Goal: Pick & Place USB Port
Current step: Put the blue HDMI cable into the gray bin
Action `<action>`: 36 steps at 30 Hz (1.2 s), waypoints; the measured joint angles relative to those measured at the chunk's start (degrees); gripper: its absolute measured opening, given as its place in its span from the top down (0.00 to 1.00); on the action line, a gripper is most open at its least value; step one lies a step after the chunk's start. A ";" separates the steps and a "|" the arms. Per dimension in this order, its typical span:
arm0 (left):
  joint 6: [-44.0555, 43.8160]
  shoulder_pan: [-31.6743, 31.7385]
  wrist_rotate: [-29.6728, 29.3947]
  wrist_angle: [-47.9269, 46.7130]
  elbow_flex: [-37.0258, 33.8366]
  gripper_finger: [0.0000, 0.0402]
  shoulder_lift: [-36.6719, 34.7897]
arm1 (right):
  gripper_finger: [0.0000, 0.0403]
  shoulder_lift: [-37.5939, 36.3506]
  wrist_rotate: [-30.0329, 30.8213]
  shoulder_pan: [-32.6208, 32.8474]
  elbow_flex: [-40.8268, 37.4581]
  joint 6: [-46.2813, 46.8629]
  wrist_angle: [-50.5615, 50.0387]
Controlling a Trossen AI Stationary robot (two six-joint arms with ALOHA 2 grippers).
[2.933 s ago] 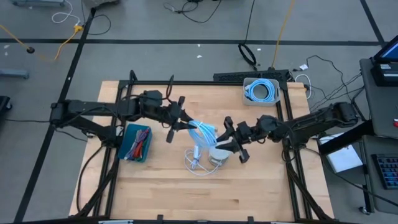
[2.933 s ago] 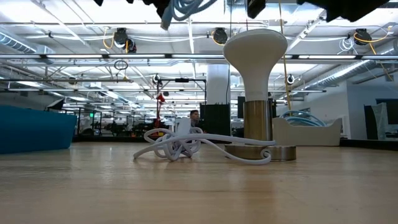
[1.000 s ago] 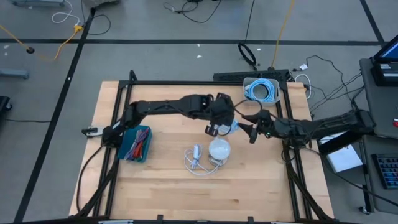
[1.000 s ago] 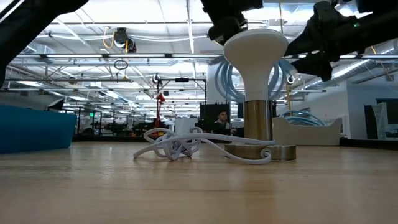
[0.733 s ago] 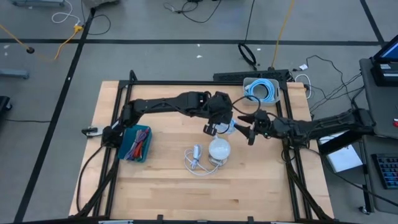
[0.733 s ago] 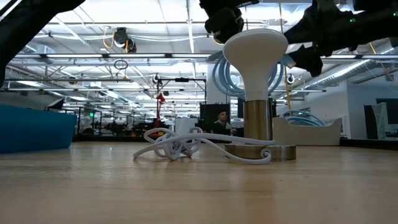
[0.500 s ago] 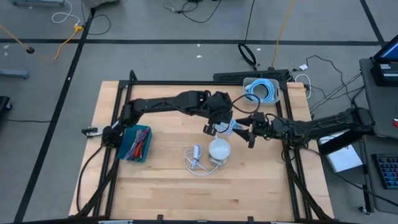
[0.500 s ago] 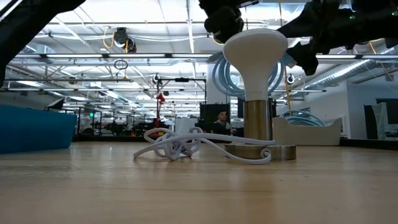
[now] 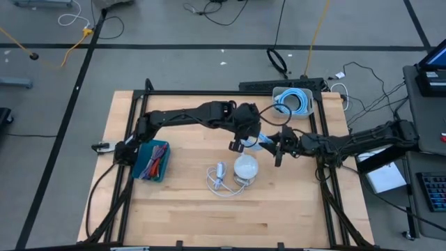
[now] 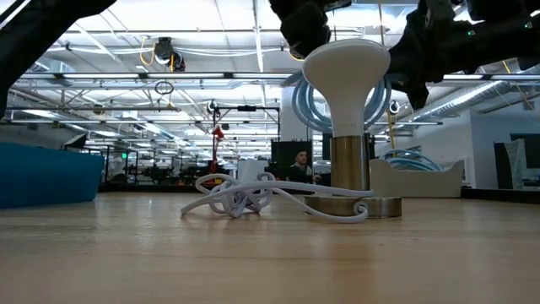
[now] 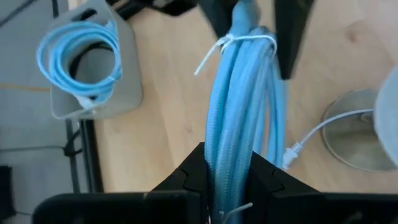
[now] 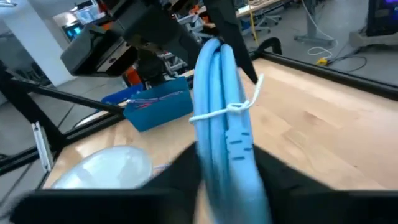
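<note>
Cable bundle [image 11: 239, 106] hides the left jaws' [image 11: 227, 180] tips; right gripper [image 12: 227, 180] blurred.

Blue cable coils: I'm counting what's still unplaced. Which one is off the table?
The tied blue coil held between the left gripper and right gripper; the other coil lies in the grey bin.

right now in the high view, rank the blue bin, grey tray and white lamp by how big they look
1. grey tray, largest, though barely
2. blue bin, close to the tray in size, so that order is unsure
3. white lamp, clearly smallest
</note>
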 joint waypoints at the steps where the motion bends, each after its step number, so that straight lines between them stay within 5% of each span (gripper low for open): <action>1: -0.97 -0.13 0.50 -0.95 0.00 0.86 0.00 | 0.82 -0.22 -0.19 -0.18 0.00 -0.66 -0.08; 3: -2.48 -0.69 1.61 -3.41 0.00 0.80 0.00 | 0.92 -0.72 -0.43 -0.41 0.00 -2.94 -0.30; 7: -5.92 -1.42 5.14 -8.34 0.11 0.69 -0.36 | 0.92 -2.08 2.39 -0.93 0.00 -4.09 -0.80; 16: -8.19 -2.85 10.53 -10.04 0.00 0.66 -6.86 | 0.94 -6.41 7.29 -1.40 0.05 -6.46 1.01; 18: -8.84 -3.13 8.14 -11.57 -0.09 0.66 -9.26 | 0.96 -7.35 11.72 -1.25 0.09 -7.00 0.32; 23: -12.84 -4.02 5.71 -14.07 -2.65 0.66 -15.29 | 0.97 -10.55 34.49 -0.35 -0.04 -10.99 -3.23; 28: -16.27 -6.14 1.18 -9.39 -14.96 0.66 -23.75 | 0.97 -14.11 43.18 -1.25 -0.02 -9.68 -12.56; 36: -24.74 -11.60 -4.52 8.87 -48.37 0.66 -40.17 | 0.97 -16.89 44.61 -5.56 -0.02 -1.73 -26.16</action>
